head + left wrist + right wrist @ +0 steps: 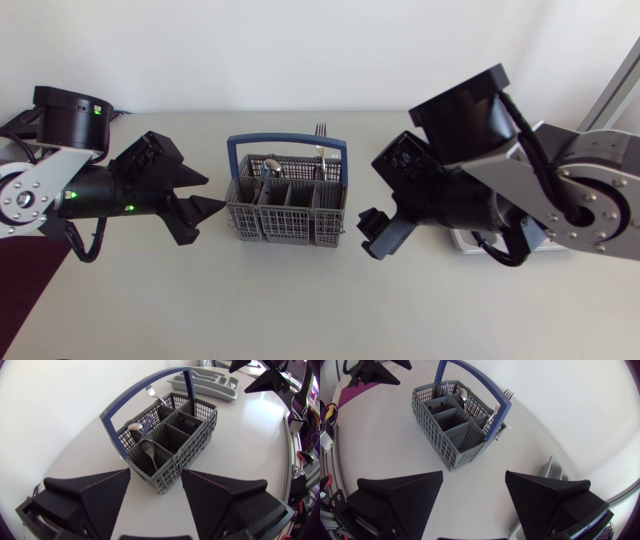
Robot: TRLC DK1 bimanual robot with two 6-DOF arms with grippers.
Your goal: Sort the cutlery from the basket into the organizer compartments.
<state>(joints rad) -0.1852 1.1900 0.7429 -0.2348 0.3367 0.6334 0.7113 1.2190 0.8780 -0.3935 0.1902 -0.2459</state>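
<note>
The grey cutlery basket (287,208) with a blue handle (287,143) stands mid-table. A fork (320,133) and spoons (270,165) stick up from its back compartments. My left gripper (203,196) is open just left of the basket. In the left wrist view the basket's (170,440) near corner lies ahead of the open left gripper (152,487), with a spoon (147,450) in the nearest compartment. My right gripper (372,200) is open to the basket's right; its own view shows the basket (455,420) ahead of that gripper (474,487). The grey organizer (205,380) lies to the right of the basket.
In the head view my right arm hides most of the organizer (468,241), which sits at the right. A dark purple mat (20,290) covers the table's left front corner. Bare white tabletop lies in front of the basket.
</note>
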